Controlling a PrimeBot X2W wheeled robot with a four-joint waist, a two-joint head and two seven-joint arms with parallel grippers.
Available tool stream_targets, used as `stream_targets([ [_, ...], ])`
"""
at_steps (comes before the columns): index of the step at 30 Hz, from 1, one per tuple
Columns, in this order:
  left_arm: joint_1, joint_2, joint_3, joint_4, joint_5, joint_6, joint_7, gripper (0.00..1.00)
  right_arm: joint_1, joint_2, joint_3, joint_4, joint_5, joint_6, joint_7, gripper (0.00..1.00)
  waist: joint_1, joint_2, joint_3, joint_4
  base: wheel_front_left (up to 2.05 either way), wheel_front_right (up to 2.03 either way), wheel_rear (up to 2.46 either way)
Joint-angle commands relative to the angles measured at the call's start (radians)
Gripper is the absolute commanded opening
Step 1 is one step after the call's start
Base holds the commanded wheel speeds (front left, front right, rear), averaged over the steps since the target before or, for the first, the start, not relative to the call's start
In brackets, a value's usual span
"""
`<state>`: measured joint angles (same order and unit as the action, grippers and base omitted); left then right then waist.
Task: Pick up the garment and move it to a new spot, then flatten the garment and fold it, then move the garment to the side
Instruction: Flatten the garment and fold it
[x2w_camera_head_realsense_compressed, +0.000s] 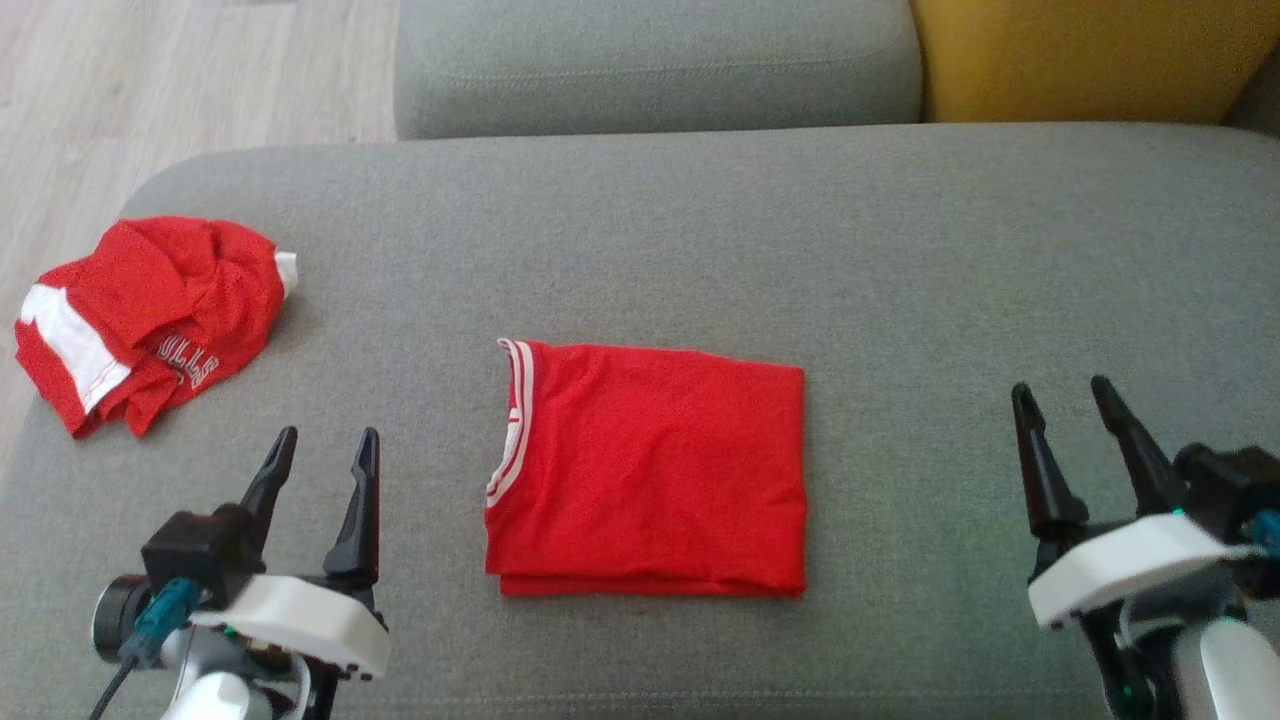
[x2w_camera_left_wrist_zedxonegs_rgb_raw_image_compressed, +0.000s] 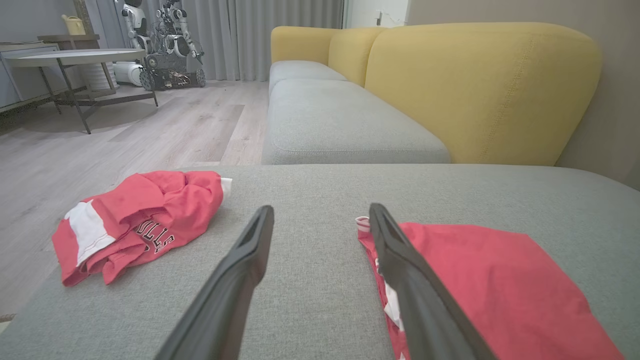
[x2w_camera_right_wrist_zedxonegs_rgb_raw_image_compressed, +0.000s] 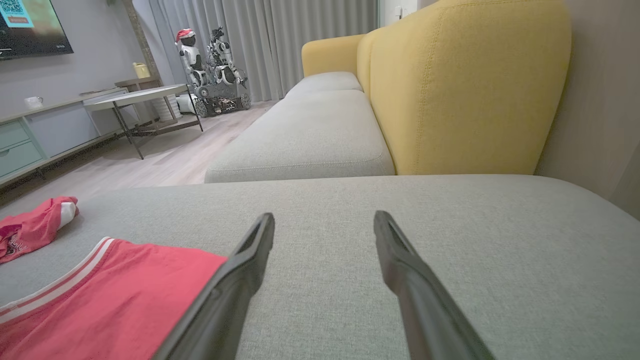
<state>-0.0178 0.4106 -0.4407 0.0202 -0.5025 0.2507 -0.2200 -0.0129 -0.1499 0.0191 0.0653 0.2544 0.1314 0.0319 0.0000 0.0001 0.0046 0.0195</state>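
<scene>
Nearest the robot, the left gripper (x2w_camera_head_realsense_compressed: 329, 433) and right gripper (x2w_camera_head_realsense_compressed: 1058, 385) are hovering low over the seat (x2w_camera_head_realsense_compressed: 900, 250). Each is holding its fingers well apart and gripping nothing.

Between them the folded garment (x2w_camera_head_realsense_compressed: 650, 470) is lying flat in the middle of the seat as a neat red rectangle. Its slightly longer side is running left to right across the robot, and its white-striped edge is facing the left gripper. The left gripper is sitting near that striped edge but apart from it. The right gripper is standing clearly farther from the opposite plain edge, so the left arm is the nearer one. Both are pointing past the garment's sides rather than at it.

Farther off to the left, a crumpled garment (x2w_camera_head_realsense_compressed: 150, 315) is sitting in a heap near the seat's rounded corner. It is ahead of the left gripper and well apart from the right one.

Folding is looking finished, so the step in hand is probably the shift to the side. That is calling for the left gripper to swing inward to the striped edge and pinch all the layers together. A shallow grip is likely to let the fold fall open.

Beyond the seat, a yellow backrest (x2w_camera_head_realsense_compressed: 1080, 55) and pale floor (x2w_camera_head_realsense_compressed: 150, 70) are showing.
</scene>
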Motion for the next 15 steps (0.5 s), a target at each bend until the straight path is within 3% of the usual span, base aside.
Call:
stream_targets([
  [1,-0.031,0.035,0.042,-0.039,0.009,0.008,0.005,1.00,0.004,0.003,0.006,-0.070,-0.017,-0.001,0.021,1.00,0.0000,-0.0001,-0.012,-0.006,0.00,0.00,0.00],
  [15,0.020,0.051,0.042,-0.061,0.006,0.034,0.010,1.00,0.091,0.028,-0.023,-0.179,-0.048,-0.001,0.075,1.00,0.0000,-0.0001,-0.041,-0.013,0.00,0.00,0.00],
])
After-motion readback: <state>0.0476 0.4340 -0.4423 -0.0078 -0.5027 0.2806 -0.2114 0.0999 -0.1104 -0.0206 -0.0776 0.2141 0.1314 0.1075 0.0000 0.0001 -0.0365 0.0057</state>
